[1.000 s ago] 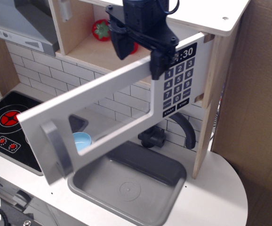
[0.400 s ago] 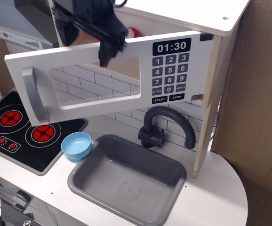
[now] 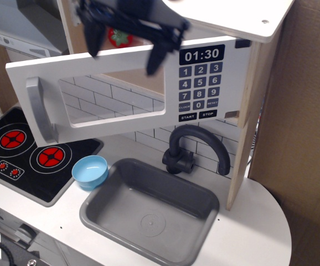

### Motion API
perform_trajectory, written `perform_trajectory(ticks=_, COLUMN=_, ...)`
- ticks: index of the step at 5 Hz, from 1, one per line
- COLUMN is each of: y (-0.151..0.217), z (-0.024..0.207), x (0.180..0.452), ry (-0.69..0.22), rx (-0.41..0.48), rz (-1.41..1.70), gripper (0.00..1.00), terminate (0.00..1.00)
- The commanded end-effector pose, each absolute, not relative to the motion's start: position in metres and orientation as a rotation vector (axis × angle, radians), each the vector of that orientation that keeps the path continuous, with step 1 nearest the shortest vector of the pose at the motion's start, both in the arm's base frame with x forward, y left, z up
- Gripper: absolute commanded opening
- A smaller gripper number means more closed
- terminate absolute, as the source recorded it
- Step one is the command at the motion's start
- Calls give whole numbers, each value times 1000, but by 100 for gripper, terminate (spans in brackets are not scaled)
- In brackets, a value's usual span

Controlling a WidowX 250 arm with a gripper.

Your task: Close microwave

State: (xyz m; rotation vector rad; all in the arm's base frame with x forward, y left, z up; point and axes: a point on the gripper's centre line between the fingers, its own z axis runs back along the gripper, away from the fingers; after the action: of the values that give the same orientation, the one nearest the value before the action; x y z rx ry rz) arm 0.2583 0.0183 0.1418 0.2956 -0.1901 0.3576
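The light-wood microwave [image 3: 259,83] has its white door [image 3: 115,91] swung partly open, at an angle to the front. The door's left end with the grey bar handle [image 3: 38,108] still stands well out from the cabinet. The black keypad [image 3: 201,83] reads 01:30. A red toy fruit [image 3: 117,36] shows inside, above the door's top edge. My gripper [image 3: 124,47] is black and motion-blurred, in front of the door's top edge. Its fingers [image 3: 154,58] are spread wide and hold nothing.
A grey range hood [image 3: 16,27] hangs at the upper left. Below are a black stove [image 3: 21,149] with red burners, a light blue bowl [image 3: 91,170], a grey sink [image 3: 149,210] and a black faucet [image 3: 196,147]. A cardboard wall [image 3: 309,111] stands at the right.
The door swung from wide open to about half open, then stayed put. My gripper shifted right along the door's top edge and its fingers spread apart.
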Motion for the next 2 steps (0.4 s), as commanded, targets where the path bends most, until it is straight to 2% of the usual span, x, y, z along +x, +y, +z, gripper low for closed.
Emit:
perform_trajectory(ticks=1, y=-10, z=97, x=255, ry=-276, rx=165, rz=450, gripper=100, terminate=0)
perform_trajectory(ticks=2, y=-6, z=71, x=263, ry=-335, rx=135, rz=437, gripper=100, terminate=0)
